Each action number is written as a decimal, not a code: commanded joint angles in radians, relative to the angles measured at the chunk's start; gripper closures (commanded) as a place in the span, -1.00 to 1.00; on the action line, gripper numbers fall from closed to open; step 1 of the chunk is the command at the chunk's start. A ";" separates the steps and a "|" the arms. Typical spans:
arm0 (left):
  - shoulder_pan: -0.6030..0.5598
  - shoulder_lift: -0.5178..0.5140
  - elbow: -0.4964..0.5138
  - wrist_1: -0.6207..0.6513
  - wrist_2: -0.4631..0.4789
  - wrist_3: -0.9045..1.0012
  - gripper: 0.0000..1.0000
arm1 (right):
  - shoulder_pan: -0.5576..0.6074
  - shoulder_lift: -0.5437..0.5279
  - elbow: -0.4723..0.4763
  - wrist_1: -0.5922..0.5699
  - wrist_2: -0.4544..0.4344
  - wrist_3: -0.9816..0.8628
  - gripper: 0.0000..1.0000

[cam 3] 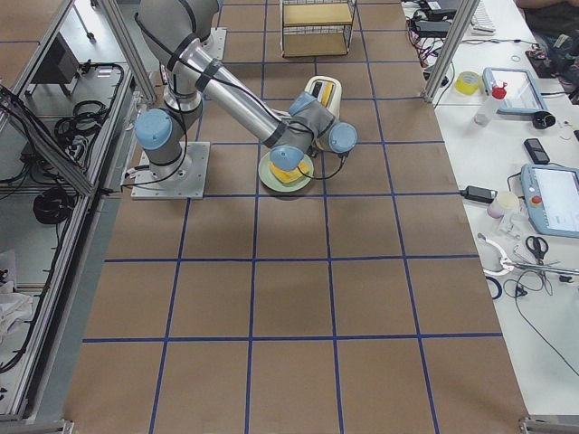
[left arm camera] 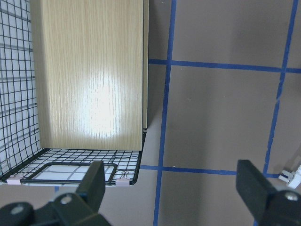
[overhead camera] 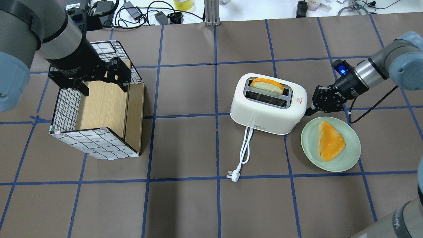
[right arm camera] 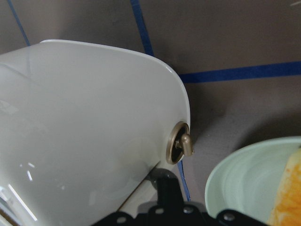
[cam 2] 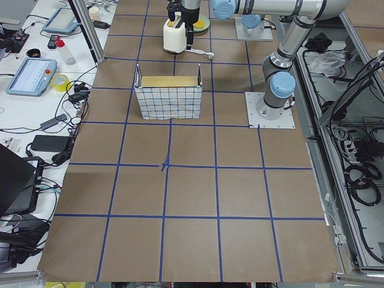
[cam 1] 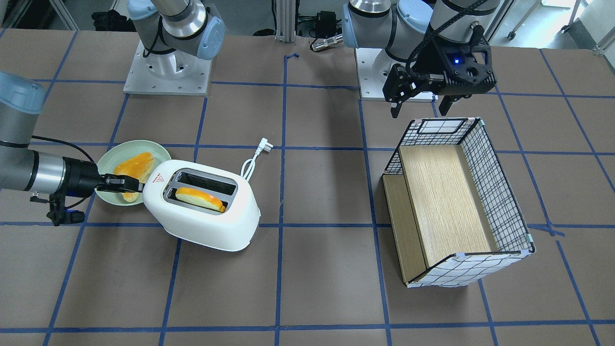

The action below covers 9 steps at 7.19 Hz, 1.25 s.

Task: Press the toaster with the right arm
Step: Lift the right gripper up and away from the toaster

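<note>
The white toaster [overhead camera: 264,112] stands mid-table with a bread slice [overhead camera: 267,85] in one slot; it also shows in the front-facing view [cam 1: 206,216]. My right gripper [overhead camera: 310,111] is shut, its tips against the toaster's end beside the plate; it shows at the left of the front-facing view [cam 1: 137,185]. In the right wrist view the shut tips [right arm camera: 164,186] sit low at the toaster's end [right arm camera: 94,117], just below the small round button [right arm camera: 180,143]. My left gripper [overhead camera: 104,86] is open and empty above the wire basket.
A pale green plate [overhead camera: 350,155] with a bread slice [overhead camera: 330,140] lies right beside the toaster, under my right wrist. The toaster's white cord [overhead camera: 246,148] runs toward the table's near side. A wire basket with a wood floor [overhead camera: 96,142] stands at the left.
</note>
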 commanded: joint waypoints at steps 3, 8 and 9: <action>0.000 0.000 0.000 0.000 0.000 0.000 -1.00 | 0.011 -0.143 -0.127 0.010 -0.078 0.204 0.77; 0.000 0.000 0.000 0.000 0.000 0.000 -1.00 | 0.051 -0.211 -0.391 0.087 -0.410 0.229 0.58; 0.000 0.000 0.000 0.000 0.000 0.000 -1.00 | 0.110 -0.215 -0.430 0.091 -0.466 0.287 0.33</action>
